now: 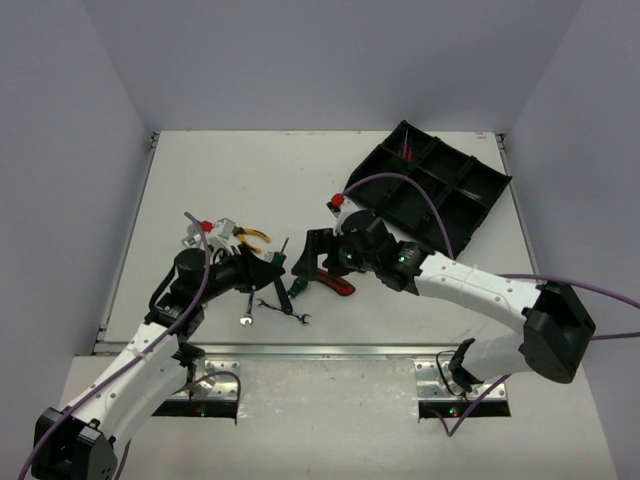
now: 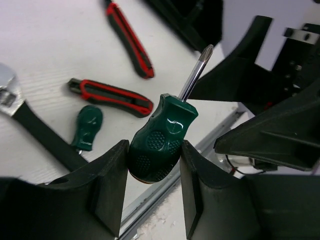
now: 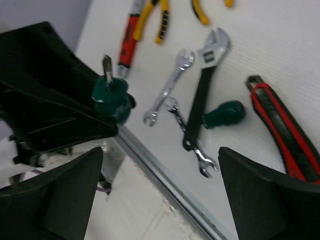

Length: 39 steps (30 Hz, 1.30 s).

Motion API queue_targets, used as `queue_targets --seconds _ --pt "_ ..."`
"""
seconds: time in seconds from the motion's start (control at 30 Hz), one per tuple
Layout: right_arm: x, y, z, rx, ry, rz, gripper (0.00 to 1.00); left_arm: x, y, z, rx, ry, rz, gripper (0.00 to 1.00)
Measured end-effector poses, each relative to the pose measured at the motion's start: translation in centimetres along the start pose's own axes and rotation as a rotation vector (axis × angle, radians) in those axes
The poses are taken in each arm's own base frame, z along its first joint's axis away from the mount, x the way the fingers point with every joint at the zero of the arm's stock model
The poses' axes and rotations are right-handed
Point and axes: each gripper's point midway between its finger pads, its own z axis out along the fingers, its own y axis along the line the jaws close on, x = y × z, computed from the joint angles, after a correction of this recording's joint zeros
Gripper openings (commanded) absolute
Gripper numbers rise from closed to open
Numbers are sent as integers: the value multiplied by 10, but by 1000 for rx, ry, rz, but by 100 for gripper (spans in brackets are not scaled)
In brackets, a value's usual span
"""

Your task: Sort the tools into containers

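While the left jaws were clamped on the handle of a stubby green screwdriver [image 2: 159, 137], held off the white counter [image 1: 250, 170] by its near edge with the tip pointing up, the right jaws stood wide apart with nothing between them, above the loose tools.

Those tools lay near the middle of the near edge. A second green screwdriver [image 3: 225, 114] touched the one black-handled adjustable wrench [image 3: 202, 95]. There were two silver wrenches: one crossed wrench [image 3: 194, 152] lay under the adjustable wrench's handle, and the other wrench [image 3: 167, 87] lay just beside it. There were two red-and-black utility knives: a first knife [image 2: 112, 95] beside the second green screwdriver and a second knife [image 2: 131, 40] a little beyond.

Farther from the near edge lay yellow-handled pliers [image 3: 155, 20], though how many pairs I could not tell, and one red-handled tool [image 3: 128, 42].

One black organiser tray [image 1: 478, 195] sat askew at the far right corner, with red and blue screwdrivers [image 1: 405, 147] in its farthest compartment.

Pale lilac-grey walls [image 1: 330, 60] enclosed the counter on three sides.
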Motion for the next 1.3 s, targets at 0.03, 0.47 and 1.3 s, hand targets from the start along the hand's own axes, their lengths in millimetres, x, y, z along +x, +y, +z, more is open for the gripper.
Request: queue_targets --seconds 0.03,0.47,1.3 --pt "-2 9 -4 -55 -24 9 91 -1 -9 -1 45 -1 16 0" --pt "-23 73 -8 -389 -93 32 53 -6 -57 -8 299 13 107 0" --pt "-22 78 0 -403 -76 -19 0 -5 -61 -16 327 -20 139 100"
